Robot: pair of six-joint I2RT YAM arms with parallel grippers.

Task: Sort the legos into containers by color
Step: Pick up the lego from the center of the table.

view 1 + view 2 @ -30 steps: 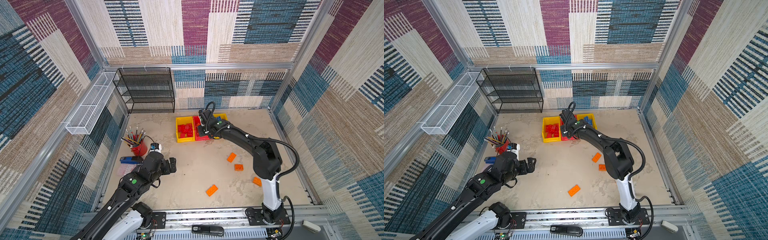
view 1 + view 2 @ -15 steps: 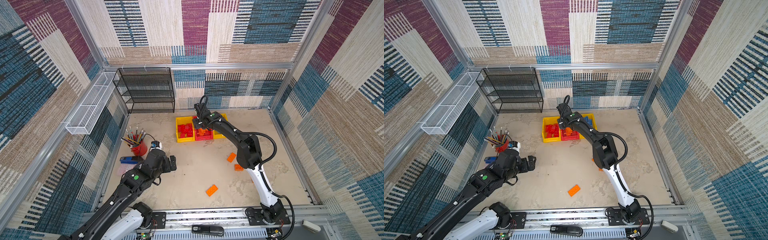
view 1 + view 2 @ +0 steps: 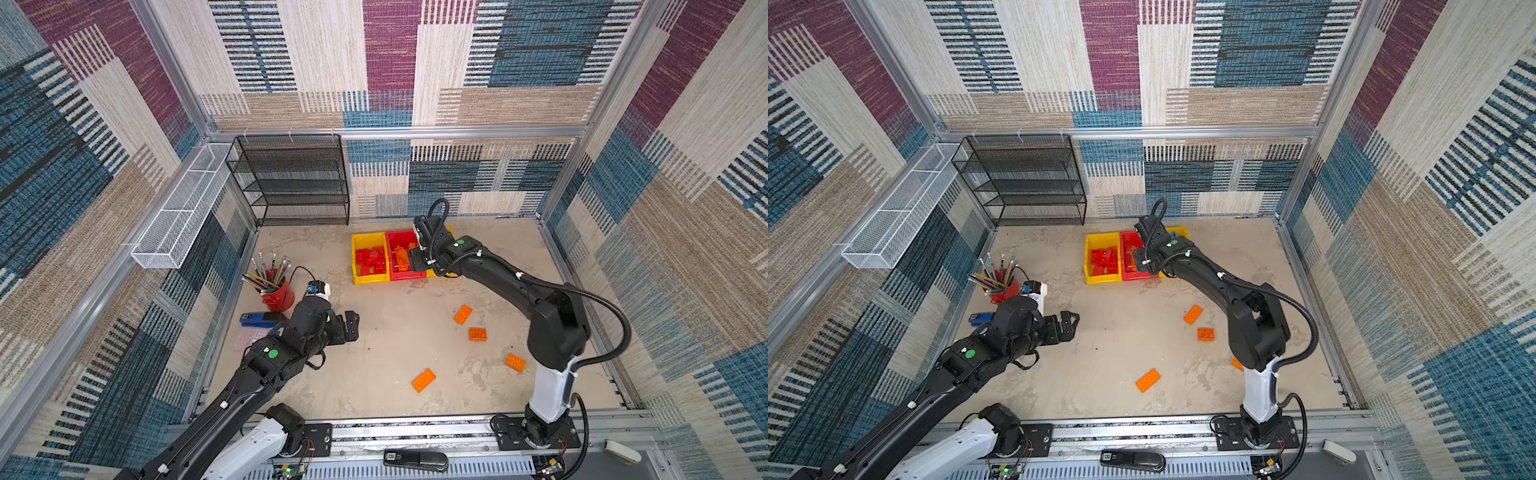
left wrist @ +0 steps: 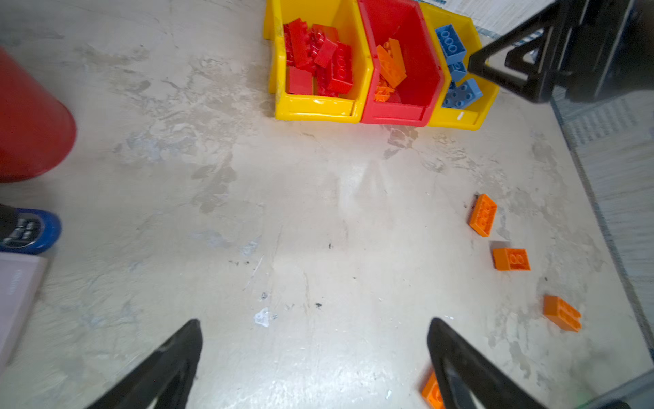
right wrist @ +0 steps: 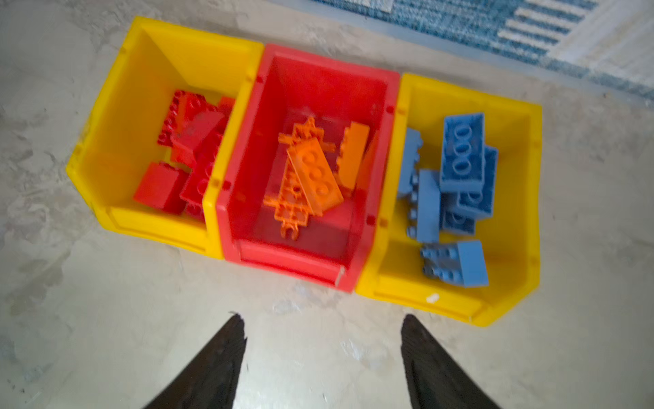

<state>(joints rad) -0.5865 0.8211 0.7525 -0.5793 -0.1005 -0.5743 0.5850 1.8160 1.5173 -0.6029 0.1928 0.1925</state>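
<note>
A mottled beige counter [image 3: 395, 332] fills the lower middle of both top views. Walls of blue, maroon and tan carpet pattern on aluminium framing box it in. A black mesh shelf [image 3: 299, 183] stands against the back wall, upper left of centre, and a white wire basket [image 3: 183, 208] hangs on the left wall. At the counter's left edge are a red pencil cup [image 3: 279, 293] and, just below it in the frame, a blue stapler [image 3: 259, 319].

The containers [image 3: 368, 280] sit in a touching row just above centre, near the back wall. In the right wrist view the legos [image 5: 315, 177] lie sorted inside: red in one yellow bin, orange in the red middle bin, blue in the other yellow bin. Four loose orange bricks [image 3: 463, 314] are scattered on the counter right of centre.

The right arm rises from the front rail at lower right, bends at the elbow and reaches up-left. Its right gripper [image 5: 322, 318] hangs at the front of the red bin, fingers parted and empty. The left arm enters from the lower left. Its left gripper [image 3: 351, 326] hovers over counter left of centre, spread wide and holding nothing.

A broad stretch of counter lies between the left gripper and the loose bricks. The lowest-right brick lies close beside the right arm's upright link, near the counter's right edge.
</note>
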